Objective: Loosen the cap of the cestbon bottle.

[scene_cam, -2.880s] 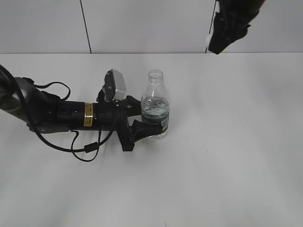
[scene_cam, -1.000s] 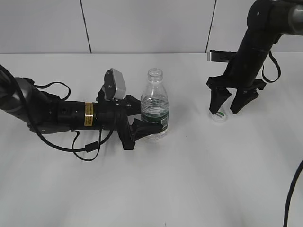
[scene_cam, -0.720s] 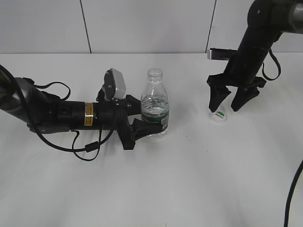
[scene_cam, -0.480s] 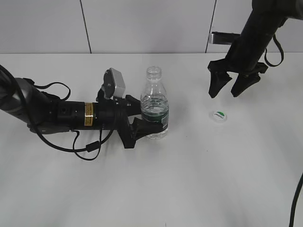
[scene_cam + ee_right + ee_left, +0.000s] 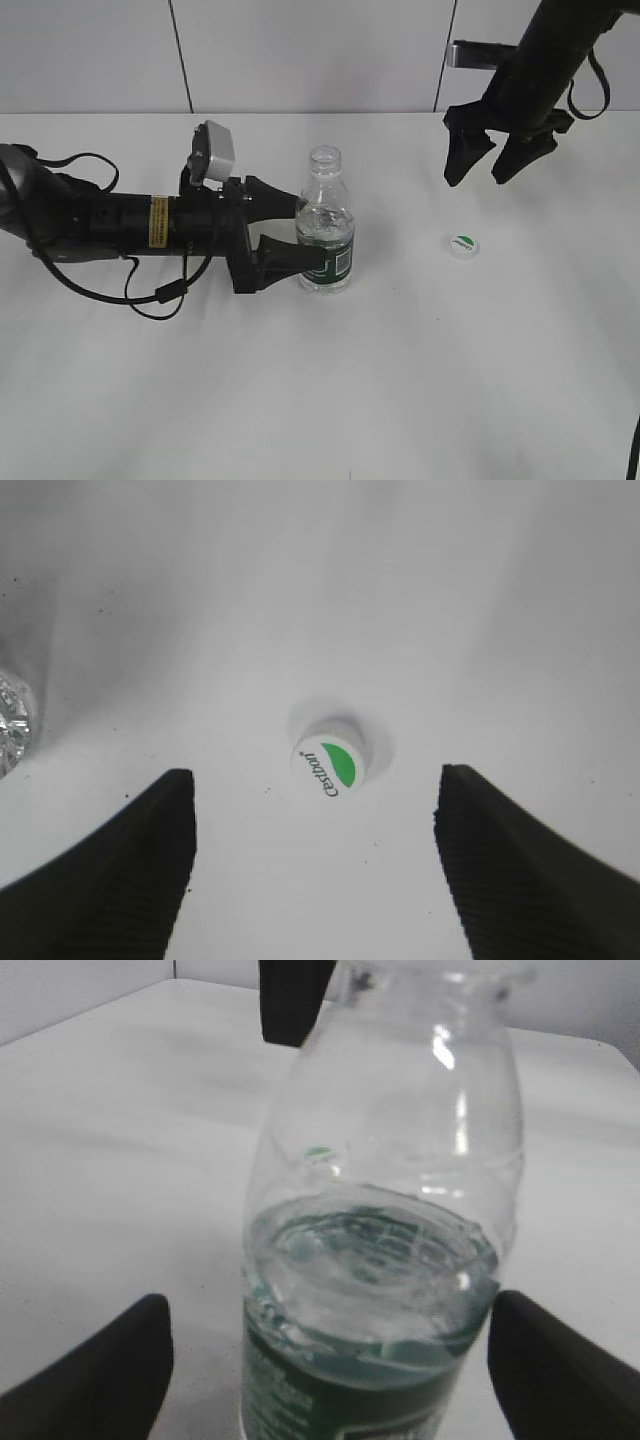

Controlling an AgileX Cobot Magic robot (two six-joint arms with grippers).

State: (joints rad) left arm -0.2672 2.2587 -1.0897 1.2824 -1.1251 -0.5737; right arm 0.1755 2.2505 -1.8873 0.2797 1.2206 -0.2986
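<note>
The cestbon bottle (image 5: pixel 326 240) stands upright on the white table, its neck open with no cap on it. It fills the left wrist view (image 5: pixel 390 1260). My left gripper (image 5: pixel 300 236) is open, its fingers on either side of the bottle and apart from it (image 5: pixel 330 1370). The white cap (image 5: pixel 462 245) with a green mark lies flat on the table to the right of the bottle, also in the right wrist view (image 5: pixel 329 764). My right gripper (image 5: pixel 495 165) is open and empty, held above and behind the cap (image 5: pixel 315 870).
The white table (image 5: pixel 400 380) runs to a grey wall at the back. The left arm (image 5: pixel 120 225) lies low across the table's left side with a loose black cable (image 5: pixel 150 295) beside it.
My right gripper has let go of the cap on the table and risen away from it. My left gripper has opened off the bottle and drawn back to the left.
</note>
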